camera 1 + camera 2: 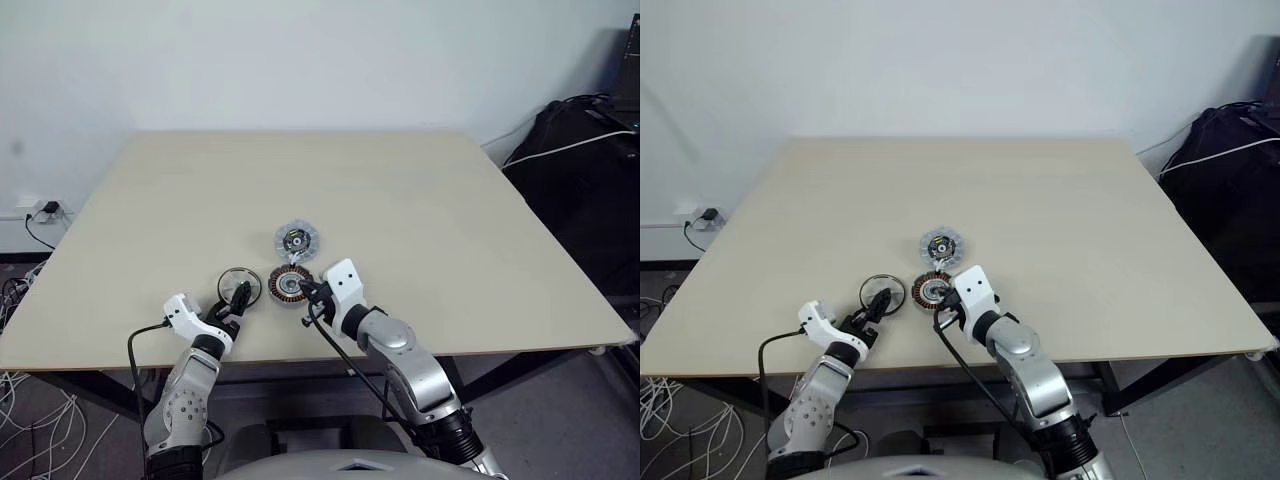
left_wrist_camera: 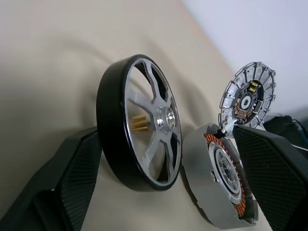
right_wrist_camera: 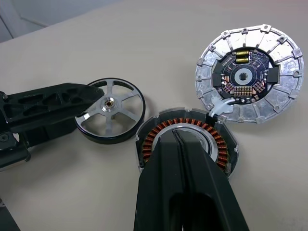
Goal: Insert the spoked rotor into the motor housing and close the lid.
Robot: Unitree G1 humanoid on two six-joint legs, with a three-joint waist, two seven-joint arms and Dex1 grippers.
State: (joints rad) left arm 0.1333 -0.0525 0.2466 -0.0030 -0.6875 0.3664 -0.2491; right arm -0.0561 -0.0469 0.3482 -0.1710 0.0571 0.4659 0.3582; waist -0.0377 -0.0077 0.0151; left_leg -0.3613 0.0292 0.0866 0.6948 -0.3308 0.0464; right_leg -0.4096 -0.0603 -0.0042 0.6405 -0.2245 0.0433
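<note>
**Trainer:** Three parts lie near your edge of the table (image 1: 450,200). The spoked rotor (image 3: 110,109) is at nine o'clock of the motor housing (image 3: 186,139), just beside it, and the lid (image 3: 249,73) sits at one o'clock of the housing, joined to it by a short wire.

**Operator:** How will the rotor handle?

**Trainer:** I'd judge it rigid metal, fairly heavy for its size, with a smooth black rim that could slip. Take it across that rim, not by the thin spokes. The lid looks lighter but carries an exposed circuit board, so keep to its ribbed edge.

**Operator:** And my claws?

**Trainer:** Your left gripper (image 2: 159,159) is spread wide, one finger at the rotor's rim, the other over the rotor itself; nothing is clamped yet. Your right gripper (image 3: 179,144) is pinched closed, empty, its tips over the housing's copper windings.
</note>
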